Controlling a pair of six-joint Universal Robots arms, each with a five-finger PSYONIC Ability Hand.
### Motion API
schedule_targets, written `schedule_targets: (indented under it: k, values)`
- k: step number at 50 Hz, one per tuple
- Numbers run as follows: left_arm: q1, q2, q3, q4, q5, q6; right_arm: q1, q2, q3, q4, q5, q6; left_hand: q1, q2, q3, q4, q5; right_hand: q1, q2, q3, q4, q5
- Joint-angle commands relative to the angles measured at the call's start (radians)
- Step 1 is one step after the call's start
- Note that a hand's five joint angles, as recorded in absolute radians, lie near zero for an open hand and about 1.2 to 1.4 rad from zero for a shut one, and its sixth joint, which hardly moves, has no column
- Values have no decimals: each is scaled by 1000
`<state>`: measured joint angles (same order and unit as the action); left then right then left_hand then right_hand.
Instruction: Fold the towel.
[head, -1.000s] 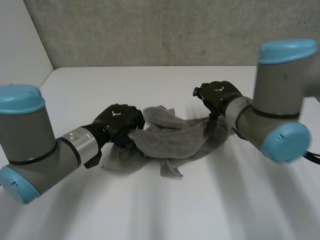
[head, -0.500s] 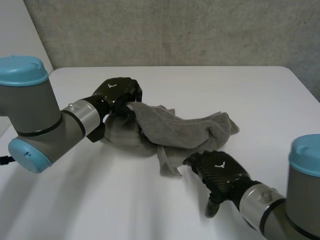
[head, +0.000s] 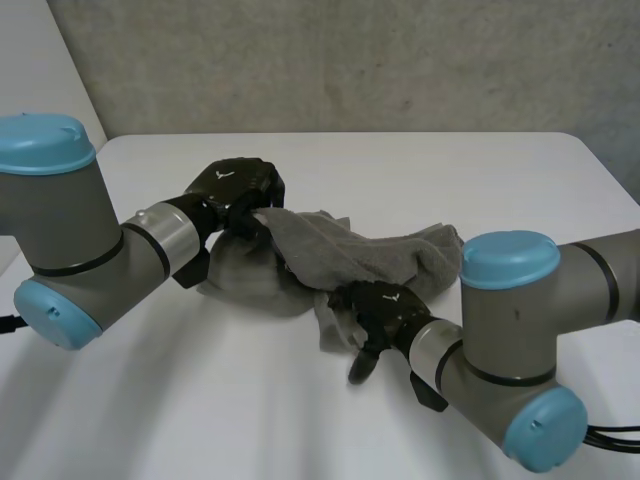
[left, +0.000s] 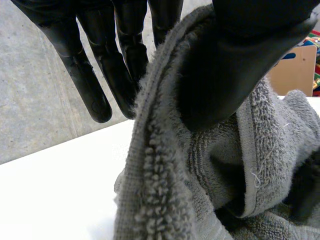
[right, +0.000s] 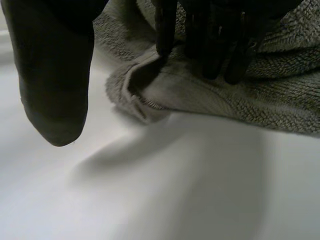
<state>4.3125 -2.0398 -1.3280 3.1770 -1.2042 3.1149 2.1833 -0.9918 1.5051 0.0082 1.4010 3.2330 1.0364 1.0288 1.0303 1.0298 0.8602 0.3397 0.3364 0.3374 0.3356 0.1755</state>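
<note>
towel (head: 360, 255), one, grey, crumpled, lies on the white table (head: 450, 170). left hand (head: 235, 190) pinches its left edge between thumb and straight fingers; right hand (head: 378, 305), fingers straight, thumb apart, touches its near corner. each hand's back bears a small white mark (head: 222, 172).

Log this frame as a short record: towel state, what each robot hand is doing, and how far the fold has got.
towel: grey towel, crumpled in a heap on the white table, not flat
left robot hand: left robot hand pinches an edge at the towel's left end between thumb and fingers, that end lifted
right robot hand: right robot hand open, fingertips on a near corner of the towel, thumb apart from the cloth
fold progress: no neat fold visible yet
</note>
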Motion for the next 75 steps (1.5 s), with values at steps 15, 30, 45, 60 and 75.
schedule_targets:
  k: [15,30,45,60,75]
  values:
    - [-8,1,-5,0,0,2,72,128,-169,-11,75,31,-30,-23,-24,-24,-28,171,174,173,175,161]
    - [-8,6,-8,-2,3,-4,70,159,-203,-34,61,85,-48,-40,-42,-41,-46,1057,1060,1059,1061,1046]
    - [61,138,59,-75,9,-1,-328,-160,-564,397,-270,-53,148,156,154,155,150,1057,1060,1059,1061,1046]
    - [79,139,-97,-121,51,19,-451,-163,-571,653,-131,-710,360,367,366,366,362,1057,1060,1059,1061,1046]
    - [98,107,22,-124,41,234,-435,-283,-405,334,-94,-765,360,367,366,366,362,1057,1060,1059,1061,1046]
